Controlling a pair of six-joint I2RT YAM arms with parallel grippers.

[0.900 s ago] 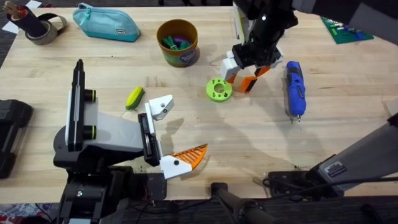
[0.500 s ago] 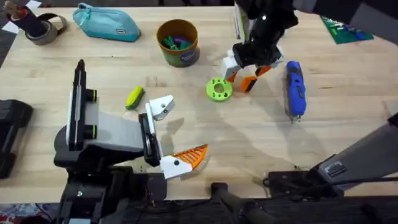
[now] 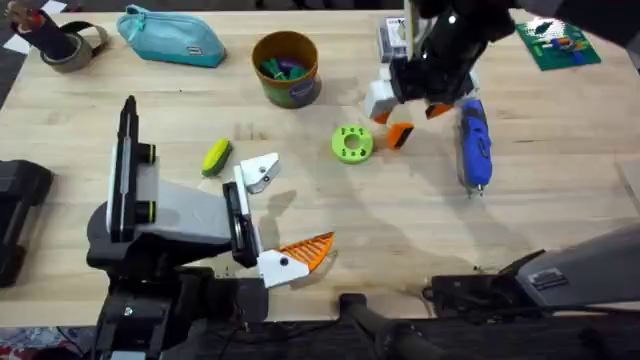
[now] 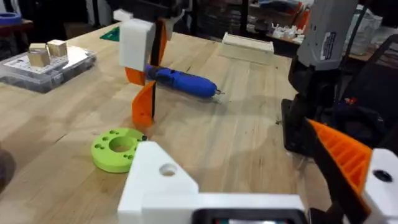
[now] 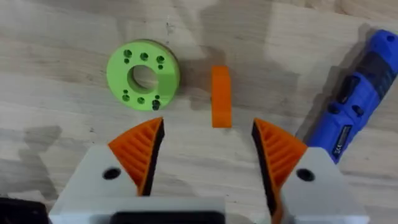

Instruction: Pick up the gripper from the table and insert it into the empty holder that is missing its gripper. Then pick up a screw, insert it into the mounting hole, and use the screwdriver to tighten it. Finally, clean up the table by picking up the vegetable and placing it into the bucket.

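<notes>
right gripper (image 3: 412, 100) hovers over the far right of the table (image 3: 400, 220), fingers spread wide, empty. the loose gripper (image 5: 221, 96) sits on the wood straight ahead between those fingers, untouched, long axis in line with the gap, just beside the green disc (image 3: 351, 144), blue screwdriver (image 3: 473, 143) on its other side. right arm is much nearer; left gripper (image 3: 275, 215), one finger missing, is well apart near the corn (image 3: 215, 157). likely step: drop straight down and close.

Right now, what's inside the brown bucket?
The bucket holds some small toys: a green piece and a purple one show inside, below its brown rim. Whatever lies lower is hidden by its wall and those pieces. The yellow vegetable lies on the table, outside it.
</notes>
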